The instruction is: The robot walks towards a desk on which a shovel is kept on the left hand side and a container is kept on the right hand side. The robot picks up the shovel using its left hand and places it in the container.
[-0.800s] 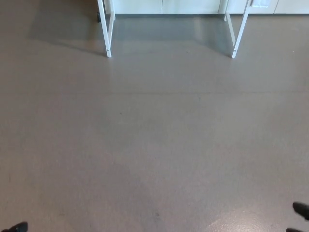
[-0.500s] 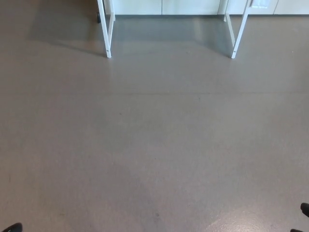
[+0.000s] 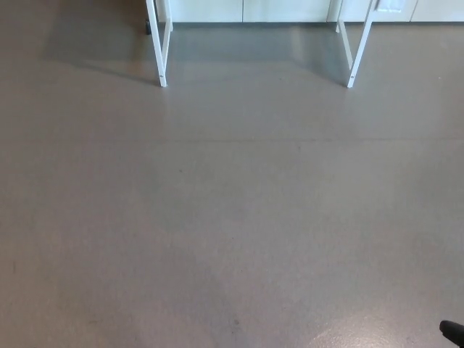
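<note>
While bench legs (image 3: 161, 43) sit well ahead of right robot hand (image 3: 453, 332), finger state unclear, walk straight between them, keep centred.

The floor (image 3: 232, 217) fills nearly the whole head view, stretching from the near edge to the far top. At the far top stand two legs of the surface: the left leg (image 3: 162, 43) toward the upper left, the right leg (image 3: 358, 47) toward the upper right, well apart, with open floor between them. Behind the legs, along the top edge, runs a row of cabinet fronts (image 3: 246, 9). At the lower right corner, a small part of the right hand (image 3: 454, 332) juts in over the floor.
</note>
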Robot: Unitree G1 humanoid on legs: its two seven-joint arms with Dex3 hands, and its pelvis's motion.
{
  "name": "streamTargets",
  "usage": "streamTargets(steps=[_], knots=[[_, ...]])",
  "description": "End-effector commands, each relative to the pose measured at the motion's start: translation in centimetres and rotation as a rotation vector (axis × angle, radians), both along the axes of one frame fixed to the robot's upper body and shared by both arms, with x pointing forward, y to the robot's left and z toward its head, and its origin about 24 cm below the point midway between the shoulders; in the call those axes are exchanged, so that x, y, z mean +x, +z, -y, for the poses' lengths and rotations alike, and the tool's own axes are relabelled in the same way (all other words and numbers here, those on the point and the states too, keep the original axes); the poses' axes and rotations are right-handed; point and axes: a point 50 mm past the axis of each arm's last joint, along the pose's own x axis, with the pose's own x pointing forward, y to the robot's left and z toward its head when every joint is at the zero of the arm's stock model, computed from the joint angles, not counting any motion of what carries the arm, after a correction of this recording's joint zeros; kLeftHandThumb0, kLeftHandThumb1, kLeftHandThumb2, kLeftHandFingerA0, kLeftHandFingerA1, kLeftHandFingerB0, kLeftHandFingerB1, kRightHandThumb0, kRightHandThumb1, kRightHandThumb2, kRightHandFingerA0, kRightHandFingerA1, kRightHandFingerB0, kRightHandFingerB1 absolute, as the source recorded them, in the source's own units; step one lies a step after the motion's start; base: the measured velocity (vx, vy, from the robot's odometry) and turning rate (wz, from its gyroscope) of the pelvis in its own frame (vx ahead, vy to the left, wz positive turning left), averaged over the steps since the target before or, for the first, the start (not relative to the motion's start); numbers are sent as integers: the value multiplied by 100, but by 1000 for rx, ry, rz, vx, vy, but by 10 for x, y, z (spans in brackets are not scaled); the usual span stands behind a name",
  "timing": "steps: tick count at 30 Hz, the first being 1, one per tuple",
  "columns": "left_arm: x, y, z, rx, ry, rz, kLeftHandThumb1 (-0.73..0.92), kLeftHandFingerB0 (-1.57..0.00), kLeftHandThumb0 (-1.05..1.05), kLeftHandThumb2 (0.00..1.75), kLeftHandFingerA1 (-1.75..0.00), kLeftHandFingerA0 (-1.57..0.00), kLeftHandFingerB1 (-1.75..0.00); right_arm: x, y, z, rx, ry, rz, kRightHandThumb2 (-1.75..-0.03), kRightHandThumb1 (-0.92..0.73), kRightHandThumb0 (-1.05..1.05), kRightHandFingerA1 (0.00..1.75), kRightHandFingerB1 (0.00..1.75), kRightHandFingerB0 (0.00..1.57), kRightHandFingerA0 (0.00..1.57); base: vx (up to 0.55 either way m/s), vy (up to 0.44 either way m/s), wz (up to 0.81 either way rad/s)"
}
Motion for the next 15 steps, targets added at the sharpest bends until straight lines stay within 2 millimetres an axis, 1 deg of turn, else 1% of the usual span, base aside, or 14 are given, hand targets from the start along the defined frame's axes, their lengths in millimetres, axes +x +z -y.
streamTargets(steps=[1,9,12,15], knots=[[2,5,-5,40,-37,43,62,-31,-27,59,-40,-38,-31,3,6,4,-43,17,29,-88,-45,9,66,56,27,46,0,0,0],[1,6,-5,45,-45,49,62,-31,-26,59,-38,-38,-31,3,4,4,-68,39,24,-86,-42,6,66,56,28,48,0,0,0],[1,6,-6,58,-41,46,61,-32,-27,58,-38,-41,-31,4,4,3,-55,37,25,-86,-43,8,66,55,26,46,0,0,0],[0,7,-6,59,-53,45,62,-30,-26,59,-38,-39,-31,3,3,2,-59,40,23,-87,-44,8,66,56,27,46,0,0,0]])
